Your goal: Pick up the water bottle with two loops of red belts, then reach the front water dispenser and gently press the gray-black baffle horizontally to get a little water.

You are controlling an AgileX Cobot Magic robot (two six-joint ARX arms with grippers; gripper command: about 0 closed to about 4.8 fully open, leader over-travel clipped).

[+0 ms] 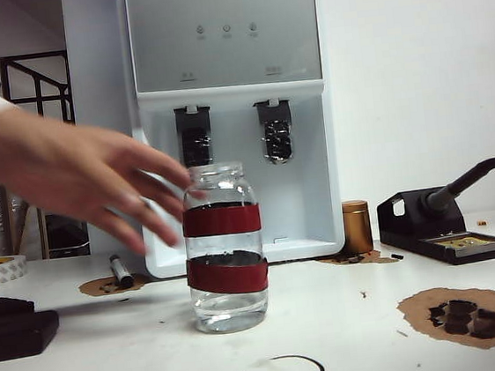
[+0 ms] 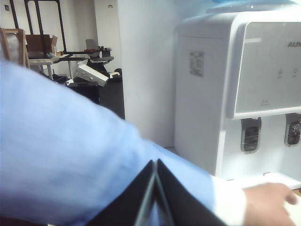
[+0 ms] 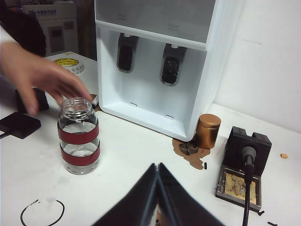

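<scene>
The left gripper (image 2: 156, 200) has its fingers pressed together on nothing, hanging in front of a blue-sleeved arm (image 2: 70, 155), and the right gripper (image 3: 157, 197) is likewise closed and empty above the bench (image 3: 136, 155), well apart from the water bottle (image 3: 79, 135). That bottle stands upright on the bench in front of the water dispenser (image 1: 231, 116), with a little water (image 1: 230, 309) in its bottom. A person's hand (image 1: 78, 177) reaches in from the left, its fingertips at the bottle's neck.
</scene>
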